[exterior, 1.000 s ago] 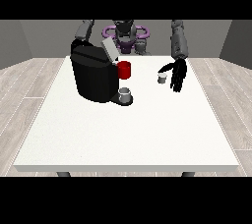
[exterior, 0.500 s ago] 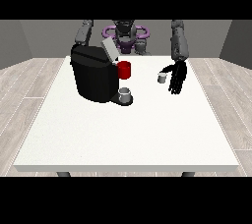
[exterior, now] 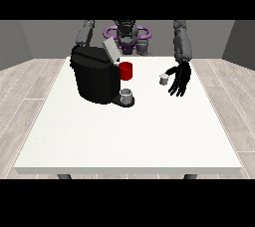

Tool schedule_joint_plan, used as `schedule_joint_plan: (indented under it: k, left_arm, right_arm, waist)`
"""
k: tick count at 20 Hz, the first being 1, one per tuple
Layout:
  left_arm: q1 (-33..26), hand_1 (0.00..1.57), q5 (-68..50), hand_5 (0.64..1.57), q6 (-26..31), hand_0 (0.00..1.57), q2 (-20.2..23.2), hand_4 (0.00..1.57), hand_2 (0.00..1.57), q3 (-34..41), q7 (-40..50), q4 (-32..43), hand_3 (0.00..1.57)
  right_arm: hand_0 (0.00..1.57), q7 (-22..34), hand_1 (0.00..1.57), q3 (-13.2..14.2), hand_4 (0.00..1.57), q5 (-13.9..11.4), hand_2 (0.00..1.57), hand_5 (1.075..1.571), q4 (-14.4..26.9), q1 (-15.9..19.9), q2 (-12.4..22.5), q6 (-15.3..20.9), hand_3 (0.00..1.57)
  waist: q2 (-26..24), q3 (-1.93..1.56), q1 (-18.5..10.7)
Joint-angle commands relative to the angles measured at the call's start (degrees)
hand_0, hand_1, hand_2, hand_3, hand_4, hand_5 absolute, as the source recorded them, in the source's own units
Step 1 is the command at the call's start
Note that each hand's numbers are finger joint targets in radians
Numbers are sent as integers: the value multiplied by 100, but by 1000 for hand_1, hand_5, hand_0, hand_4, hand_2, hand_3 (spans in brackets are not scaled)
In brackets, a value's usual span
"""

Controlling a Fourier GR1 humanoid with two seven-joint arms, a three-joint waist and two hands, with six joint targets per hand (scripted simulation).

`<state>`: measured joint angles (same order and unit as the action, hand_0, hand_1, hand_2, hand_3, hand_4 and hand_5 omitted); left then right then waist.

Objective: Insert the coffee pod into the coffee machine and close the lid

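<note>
Right now the coffee pod (exterior: 163, 79) stands on the table (exterior: 129, 136), just beside the hand at the view's right (exterior: 179, 77), whose fingers hang spread, holding nothing. You should close around the pod squarely before lifting toward the coffee machine (exterior: 95, 74), its lid (exterior: 110, 50) raised.

No readable text, label or number anywhere

Table (exterior: 124, 136): bears all items on its far half. Coffee machine (exterior: 94, 74): left of centre, lid (exterior: 110, 51) raised and tilted at its top right. Cup (exterior: 127, 96): on the machine's base, at its front right. Red pod holder: just above the cup, part of the machine. Coffee pod (exterior: 163, 79): right of the pod holder, apart from it. Hand at the view's right (exterior: 180, 77): just right of the pod.
</note>
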<state>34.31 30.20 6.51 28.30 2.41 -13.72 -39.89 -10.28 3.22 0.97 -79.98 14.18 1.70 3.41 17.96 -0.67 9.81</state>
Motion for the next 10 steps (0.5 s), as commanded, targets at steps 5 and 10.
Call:
schedule_joint_plan:
  k: [5,10]
  left_arm:
    - [-47,1182,440,1571,-376,1182,-291,0,1198,-212,-234,458,1083]
    - [-130,1262,604,1571,-249,1262,-627,73,1250,-482,-99,254,1097]
  right_arm:
    - [0,-97,0,-292,359,-136,0,1571,-61,-330,-139,-33,0]
    - [0,136,0,142,318,96,0,1571,327,59,22,40,0]
  waist:
    - [-106,72,222]
    - [-365,69,20]
